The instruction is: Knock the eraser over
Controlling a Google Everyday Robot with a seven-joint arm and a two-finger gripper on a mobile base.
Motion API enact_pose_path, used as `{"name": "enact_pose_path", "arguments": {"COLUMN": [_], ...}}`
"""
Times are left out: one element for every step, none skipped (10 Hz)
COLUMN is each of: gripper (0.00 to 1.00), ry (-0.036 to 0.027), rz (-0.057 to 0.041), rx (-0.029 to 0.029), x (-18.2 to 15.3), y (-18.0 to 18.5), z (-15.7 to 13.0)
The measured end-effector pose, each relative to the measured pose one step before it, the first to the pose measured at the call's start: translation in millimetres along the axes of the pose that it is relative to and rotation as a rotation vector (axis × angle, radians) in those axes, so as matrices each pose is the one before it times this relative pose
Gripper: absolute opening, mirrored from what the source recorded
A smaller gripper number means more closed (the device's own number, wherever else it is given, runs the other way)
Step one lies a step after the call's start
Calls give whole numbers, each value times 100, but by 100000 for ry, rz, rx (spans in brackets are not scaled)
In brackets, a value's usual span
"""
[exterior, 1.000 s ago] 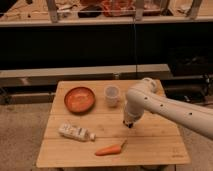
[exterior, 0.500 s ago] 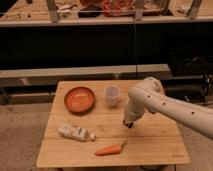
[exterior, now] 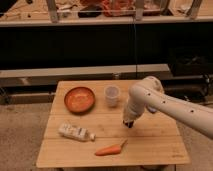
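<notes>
Gripper point(exterior: 129, 123), dark-tipped w/ fingers pressed together and gripping nothing, is hanging well above the light wooden slatted table point(exterior: 160, 145), near its middle, at the end of the white speckled arm point(exterior: 165, 102) reaching in from the right. Small black striped eraser isn't showing anywhere in view; prob. it's hiding behind the arm's bulk, right of the translucent plastic cup point(exterior: 112, 95), but can't confirm. So whether it's standing or toppled isn't readable, and I'm judging the knock as not yet shown done. Round orange bowl point(exterior: 79, 99), white bottle lying on its side point(exterior: 75, 132) and orange carrot point(exterior: 111, 149) are sitting apart from the gripper, untouched as far as visible.
</notes>
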Motion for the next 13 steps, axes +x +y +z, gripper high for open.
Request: {"name": "enact_pose_path", "arguments": {"gripper": [0, 0, 0, 0, 0, 0, 0, 0, 0, 0, 0, 0, 0], "ry": [-607, -553, -410, -528, -626, -365, -419, -398, -666, -332, -405, -511, -622], "rz": [-166, -264, -244, -159, -131, -53, -178, -229, -503, -255, -186, -190, -265], "rx": [-65, -93, -60, -21, 42, -72, -19, -68, -38, -9, -98, 6, 0], "x": [-118, -126, -122, -20, -42, -26, -71, -108, -206, -105, -56, -57, -104], "y": [-187, -219, -125, -83, -75, -11, -56, -65, -114, -73, -33, -50, -51], "z": [58, 79, 51, 13, -23, 15, 7, 46, 17, -20, 28, -35, -8]}}
